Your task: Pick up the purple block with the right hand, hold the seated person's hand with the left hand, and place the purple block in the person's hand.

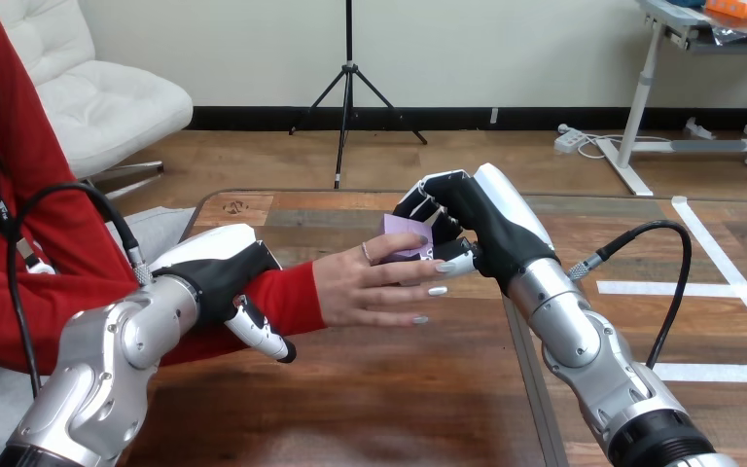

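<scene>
The purple block point(406, 236) is pinched in my right hand point(481, 229), fingers curled over its top and thumb below. It hovers right at the person's hand point(374, 287), which lies palm down over the middle of the wooden table point(370, 399), upper fingers touching the block. My left hand point(219, 277) sits over the person's red-sleeved forearm point(287, 297) just behind the wrist. Its fingers point(265, 339) curl round beneath the sleeve.
A seam point(525, 360) runs front to back through the table just under my right forearm. White tape strips point(729, 282) mark the surface at the right. The person's torso is at the left edge.
</scene>
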You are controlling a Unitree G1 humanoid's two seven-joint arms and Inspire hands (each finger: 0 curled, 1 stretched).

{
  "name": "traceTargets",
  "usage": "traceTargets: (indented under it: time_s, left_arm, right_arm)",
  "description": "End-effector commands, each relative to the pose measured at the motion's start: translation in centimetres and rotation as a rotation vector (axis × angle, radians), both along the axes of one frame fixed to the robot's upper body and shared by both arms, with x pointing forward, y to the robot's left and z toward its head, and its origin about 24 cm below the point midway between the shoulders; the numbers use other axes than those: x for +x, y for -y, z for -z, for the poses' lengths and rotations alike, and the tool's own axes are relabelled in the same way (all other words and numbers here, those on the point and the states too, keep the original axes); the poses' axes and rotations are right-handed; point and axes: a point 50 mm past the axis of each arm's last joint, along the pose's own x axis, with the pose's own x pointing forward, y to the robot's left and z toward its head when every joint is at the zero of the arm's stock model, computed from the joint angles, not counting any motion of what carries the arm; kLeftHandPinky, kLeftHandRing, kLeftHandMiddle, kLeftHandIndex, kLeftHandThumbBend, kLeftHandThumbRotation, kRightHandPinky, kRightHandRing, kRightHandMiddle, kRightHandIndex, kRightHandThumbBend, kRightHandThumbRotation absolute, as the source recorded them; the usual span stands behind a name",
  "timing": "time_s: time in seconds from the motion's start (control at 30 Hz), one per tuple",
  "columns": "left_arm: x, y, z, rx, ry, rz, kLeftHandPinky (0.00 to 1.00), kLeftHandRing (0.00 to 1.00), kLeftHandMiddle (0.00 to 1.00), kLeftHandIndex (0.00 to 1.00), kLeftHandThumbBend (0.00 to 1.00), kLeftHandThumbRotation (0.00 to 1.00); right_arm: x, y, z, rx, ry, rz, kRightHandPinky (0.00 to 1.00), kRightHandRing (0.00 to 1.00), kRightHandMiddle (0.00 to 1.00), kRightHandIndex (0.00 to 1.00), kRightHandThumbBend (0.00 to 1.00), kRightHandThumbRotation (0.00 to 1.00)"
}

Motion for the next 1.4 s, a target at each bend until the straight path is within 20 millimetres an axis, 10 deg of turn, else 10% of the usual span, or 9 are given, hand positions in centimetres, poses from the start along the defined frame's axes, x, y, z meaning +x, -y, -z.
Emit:
traceTargets:
  time_s: [0.0,1.37]
  left_arm:
    - [2.0,5.5,-16.7,-0.238,0.658,0.196,0.11,0.17,0.25,0.33,0.66,0.0]
    - [1.8,5.4,-16.6,-0.199,0.654,0.198,0.21,0.29,0.4,0.43,0.68,0.0]
  right_arm:
    - [0.7,-3.4,-6.7,0.064,0.252,-0.137,0.36,0.38,0.43,0.44,0.73,0.0]
    - [0.3,-2.3,-6.3,0.055,0.222,-0.135,0.38,0.41,0.46,0.47,0.73,0.0]
